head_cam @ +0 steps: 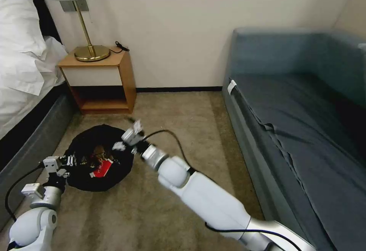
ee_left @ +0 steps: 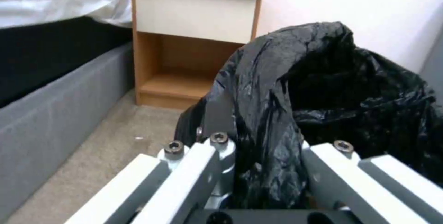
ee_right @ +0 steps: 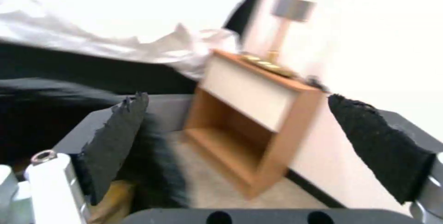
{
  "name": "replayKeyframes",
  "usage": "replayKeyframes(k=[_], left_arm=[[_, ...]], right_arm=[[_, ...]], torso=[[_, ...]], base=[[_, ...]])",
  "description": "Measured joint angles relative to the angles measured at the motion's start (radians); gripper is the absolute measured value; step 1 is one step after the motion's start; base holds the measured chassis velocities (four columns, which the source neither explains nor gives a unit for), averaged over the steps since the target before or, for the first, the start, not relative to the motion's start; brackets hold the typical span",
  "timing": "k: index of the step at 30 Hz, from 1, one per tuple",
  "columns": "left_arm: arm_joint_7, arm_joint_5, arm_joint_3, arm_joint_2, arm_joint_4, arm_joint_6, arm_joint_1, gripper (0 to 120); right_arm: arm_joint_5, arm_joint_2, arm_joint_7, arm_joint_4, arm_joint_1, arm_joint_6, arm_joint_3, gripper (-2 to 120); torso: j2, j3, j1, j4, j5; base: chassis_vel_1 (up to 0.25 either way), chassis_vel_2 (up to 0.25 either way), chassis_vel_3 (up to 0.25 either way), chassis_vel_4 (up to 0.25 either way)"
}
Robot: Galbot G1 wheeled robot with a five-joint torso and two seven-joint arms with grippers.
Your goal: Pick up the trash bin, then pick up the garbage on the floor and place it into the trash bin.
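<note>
On the beige carpet before the wooden nightstand (head_cam: 100,81), the left gripper (ee_left: 268,168) pinched the black-bagged round trash bin (head_cam: 100,162) at its left rim, red-and-white packet (head_cam: 103,168) inside, while the right gripper (head_cam: 127,136) hovered wide-jawed above.

We find no text, number or brand we can read anywhere. The red-and-white packet (head_cam: 102,169) in the bin (head_cam: 82,180) carries print, but it is too small for us to make out. The white tag (head_cam: 231,86) on the sofa (head_cam: 305,136) edge looks blank to us.
</note>
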Motion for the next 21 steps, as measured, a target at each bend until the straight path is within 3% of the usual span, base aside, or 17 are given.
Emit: replayKeyframes(k=[6, 11, 14, 16, 21], left_arm=[[-0.043, -0.144, 0.013, 0.013, 0.044, 0.036, -0.058, 5], [-0.114, -0.298, 0.017, 0.009, 0.098, 0.071, -0.105, 5], [-0.129, -0.331, 0.023, 0.005, 0.125, 0.075, -0.122, 5], [-0.141, -0.367, 0.042, 0.006, 0.187, 0.073, -0.151, 5], [-0.146, -0.407, 0.07, 0.002, 0.264, 0.056, -0.187, 5]], right_arm=[[-0.024, -0.028, -0.007, 0.01, -0.04, 0.001, 0.151, 100], [-0.09, -0.067, -0.031, 0.022, -0.137, 0.033, 0.236, 100], [-0.11, -0.068, -0.036, 0.027, -0.172, 0.039, 0.26, 100], [-0.126, -0.064, -0.039, 0.042, -0.224, 0.042, 0.295, 100], [-0.156, -0.061, -0.039, 0.067, -0.309, 0.045, 0.315, 100]], torso=[[0.0, 0.0, 0.0, -0.0002, 0.0001], [0.0, 0.0, 0.0, -0.0001, 0.0002], [0.0, 0.0, 0.0, 0.0002, 0.0003], [0.0, 0.0, 0.0, -0.0002, 0.0002], [0.0, 0.0, 0.0, 0.0, 0.0001]], base=[[0.0, 0.0, 0.0, 0.0], [0.0, 0.0, 0.0, 0.0], [0.0, 0.0, 0.0, 0.0], [0.0, 0.0, 0.0, 0.0], [0.0, 0.0, 0.0, 0.0]])
